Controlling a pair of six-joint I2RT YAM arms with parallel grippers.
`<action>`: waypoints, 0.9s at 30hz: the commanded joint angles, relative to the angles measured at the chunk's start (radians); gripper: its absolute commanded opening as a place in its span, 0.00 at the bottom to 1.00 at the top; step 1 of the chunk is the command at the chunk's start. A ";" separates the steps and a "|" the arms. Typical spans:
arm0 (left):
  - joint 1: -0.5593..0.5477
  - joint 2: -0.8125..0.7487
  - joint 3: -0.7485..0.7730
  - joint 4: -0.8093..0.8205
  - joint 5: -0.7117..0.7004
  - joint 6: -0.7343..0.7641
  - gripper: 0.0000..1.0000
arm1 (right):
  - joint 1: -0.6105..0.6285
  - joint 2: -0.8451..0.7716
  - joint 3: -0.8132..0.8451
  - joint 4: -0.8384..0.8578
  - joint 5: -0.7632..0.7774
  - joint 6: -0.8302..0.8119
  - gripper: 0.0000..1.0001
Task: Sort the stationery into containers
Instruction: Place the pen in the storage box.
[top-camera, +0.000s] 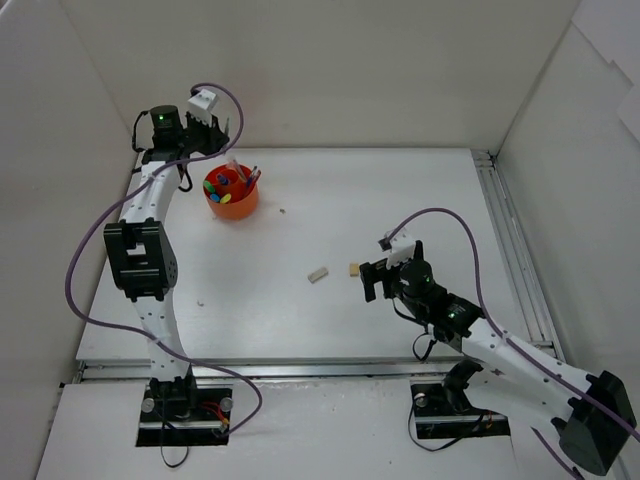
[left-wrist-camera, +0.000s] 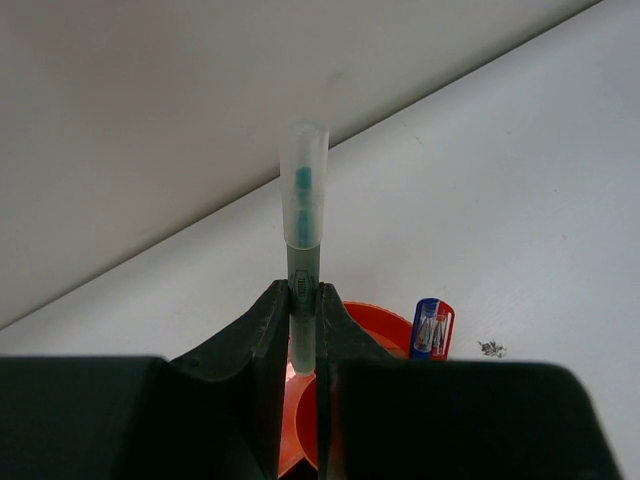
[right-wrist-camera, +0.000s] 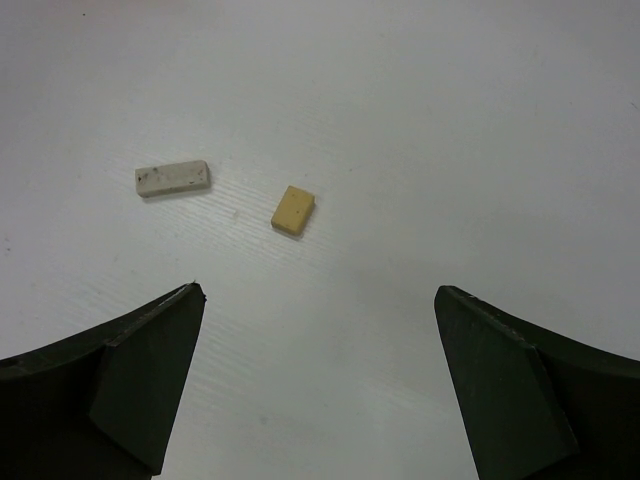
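My left gripper (left-wrist-camera: 303, 297) is shut on a grey pen (left-wrist-camera: 303, 215) with a clear cap and a teal tip, held upright just above the orange organizer (left-wrist-camera: 385, 320). From above, that organizer (top-camera: 215, 204) stands at the back left, filled with several coloured pens, and the left gripper (top-camera: 212, 128) hovers behind it. A clear blue-capped tube (left-wrist-camera: 433, 328) sticks up from the organizer's rim. My right gripper (top-camera: 372, 279) (right-wrist-camera: 320, 295) is open and empty, low over the table. Just ahead of it lie a yellowish eraser (right-wrist-camera: 293, 210) (top-camera: 354, 268) and a whitish eraser (right-wrist-camera: 173, 178) (top-camera: 318, 274).
White walls enclose the table on the left, back and right. A metal rail (top-camera: 502, 235) runs along the right edge. Small crumbs (top-camera: 283, 211) lie right of the organizer, and dark specks (left-wrist-camera: 491, 348) show beside it.
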 joint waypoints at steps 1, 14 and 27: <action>-0.005 0.027 0.077 0.047 0.066 0.032 0.00 | -0.004 0.061 0.070 0.134 0.022 -0.022 0.98; -0.014 0.158 0.171 0.028 0.086 0.065 0.00 | -0.004 0.227 0.119 0.211 0.014 -0.010 0.98; -0.014 0.147 0.115 0.065 0.201 0.075 0.00 | -0.002 0.282 0.140 0.233 -0.010 -0.025 0.98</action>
